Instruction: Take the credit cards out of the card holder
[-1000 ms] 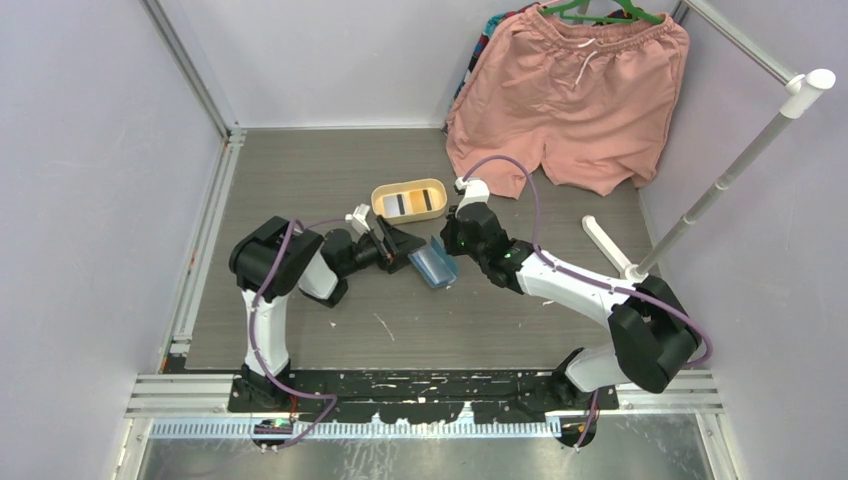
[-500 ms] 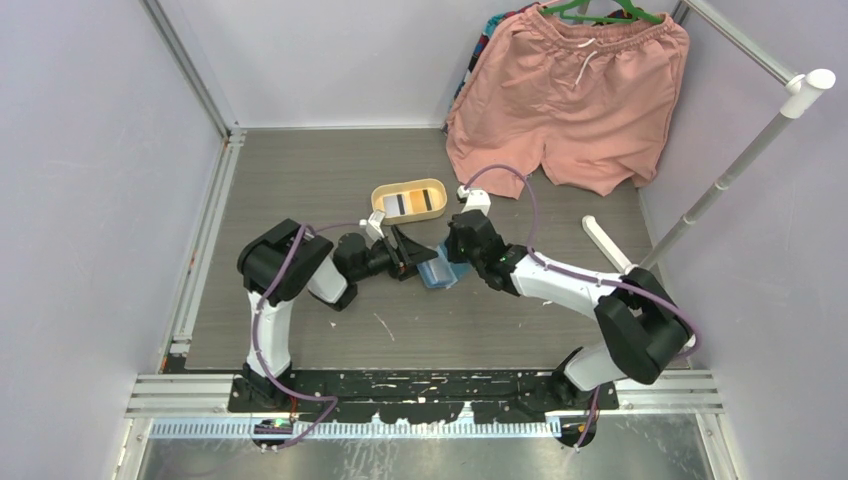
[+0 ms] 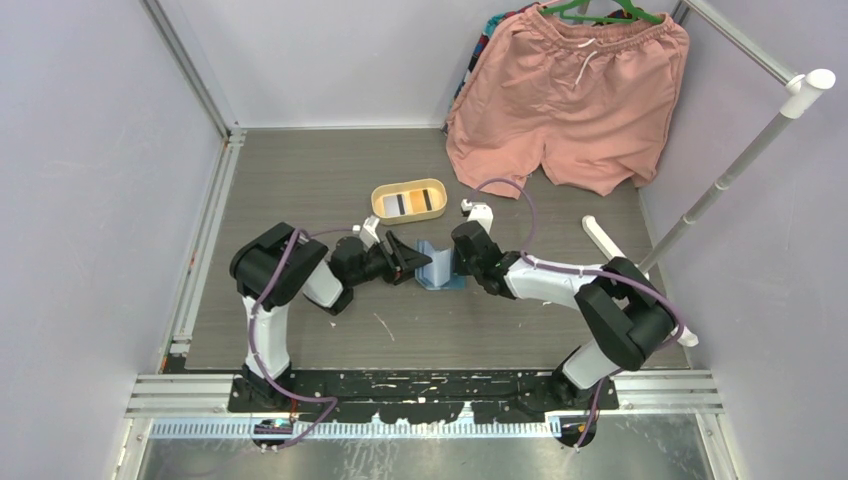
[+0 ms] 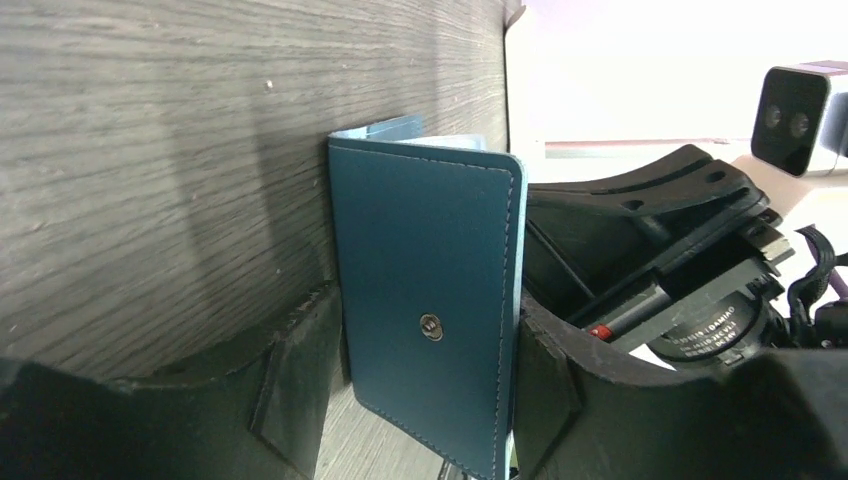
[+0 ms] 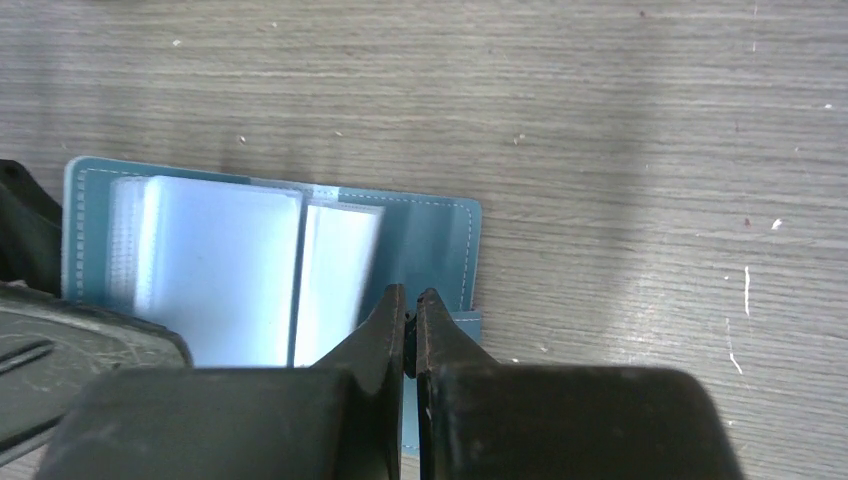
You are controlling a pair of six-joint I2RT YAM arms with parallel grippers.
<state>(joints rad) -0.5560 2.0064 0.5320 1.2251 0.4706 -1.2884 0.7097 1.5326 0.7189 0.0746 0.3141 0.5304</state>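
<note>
The teal-blue card holder [image 3: 437, 268] lies open on the table between both grippers. My left gripper [image 3: 408, 262] has its jaws partly open on either side of the dark outer cover [image 4: 425, 250], which has a metal snap and fills the gap between the fingers [image 4: 300, 380]. My right gripper [image 3: 462, 256] is shut, with its tips [image 5: 411, 297] pinching the edge of the lighter inner flap [image 5: 440, 240]. Pale whitish credit cards [image 5: 220, 270] sit in clear sleeves inside the holder. Their markings cannot be made out.
A yellow oval tray [image 3: 409, 200] with flat items in it stands just behind the grippers. Pink shorts [image 3: 570, 100] hang at the back right. A white rack pole [image 3: 720, 180] and its foot [image 3: 605, 243] stand to the right.
The right gripper has moved lower, and the left gripper has partly closed. The card holder, tilted and raised before, now sits lower between them.
</note>
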